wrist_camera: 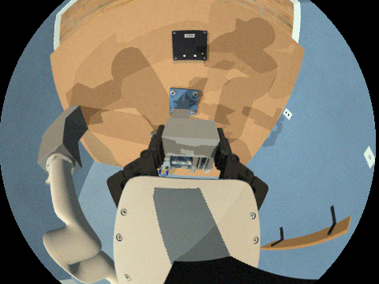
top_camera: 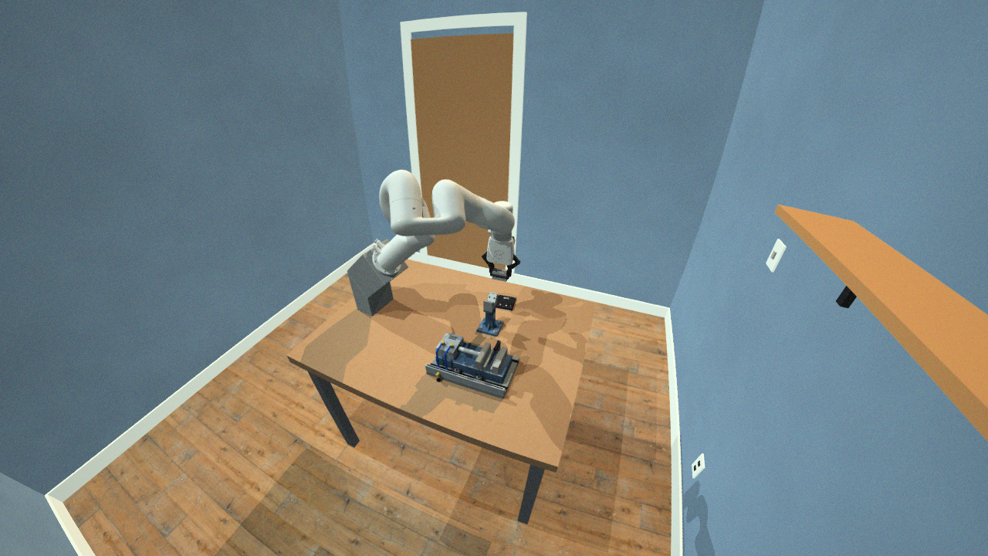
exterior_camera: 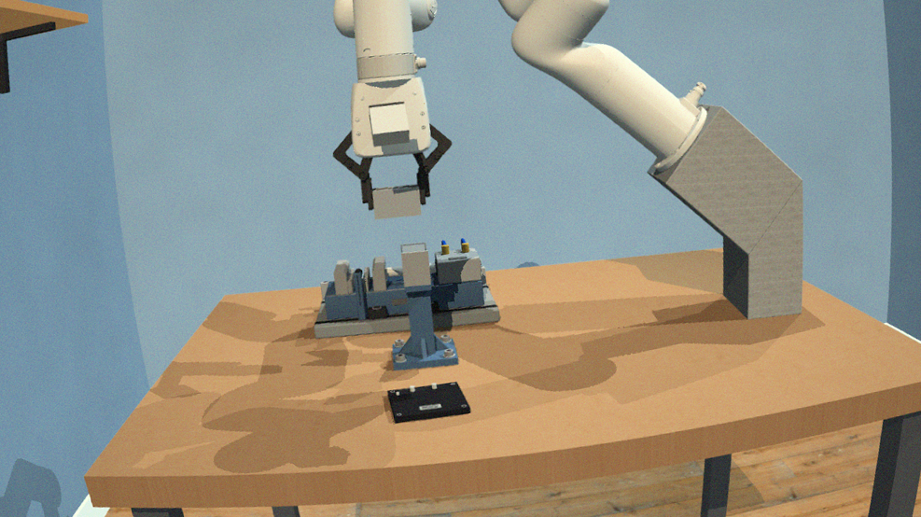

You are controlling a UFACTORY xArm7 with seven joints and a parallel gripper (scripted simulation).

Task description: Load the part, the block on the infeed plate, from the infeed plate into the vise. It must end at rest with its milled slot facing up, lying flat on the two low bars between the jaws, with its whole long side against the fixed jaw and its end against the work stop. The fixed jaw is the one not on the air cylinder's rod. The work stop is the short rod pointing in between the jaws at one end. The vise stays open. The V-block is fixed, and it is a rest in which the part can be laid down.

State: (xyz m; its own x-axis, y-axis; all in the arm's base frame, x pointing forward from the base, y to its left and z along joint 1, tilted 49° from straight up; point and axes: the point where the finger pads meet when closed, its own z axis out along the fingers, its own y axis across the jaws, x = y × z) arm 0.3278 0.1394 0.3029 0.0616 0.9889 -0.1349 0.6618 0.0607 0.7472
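My gripper [exterior_camera: 395,193] is shut on the part [exterior_camera: 396,202], a light grey block, and holds it high in the air above the V-block [exterior_camera: 419,314]. It also shows in the wrist view [wrist_camera: 189,138] between the dark fingers. I cannot tell which way its slot faces. The black infeed plate [exterior_camera: 429,401] lies bare near the table's front edge; it shows in the wrist view [wrist_camera: 189,44] too. The vise [exterior_camera: 402,292] stands open behind the V-block. In the top view the gripper [top_camera: 500,271] shows beyond the V-block, and the vise [top_camera: 473,364] sits nearer the camera.
The arm's grey base block [exterior_camera: 738,225] stands at the table's right rear. The V-block [top_camera: 490,314] rises on a blue post between plate and vise. Two small yellow-capped fittings [exterior_camera: 452,244] stand on the vise's cylinder end. A wall shelf [top_camera: 891,290] hangs off to the side.
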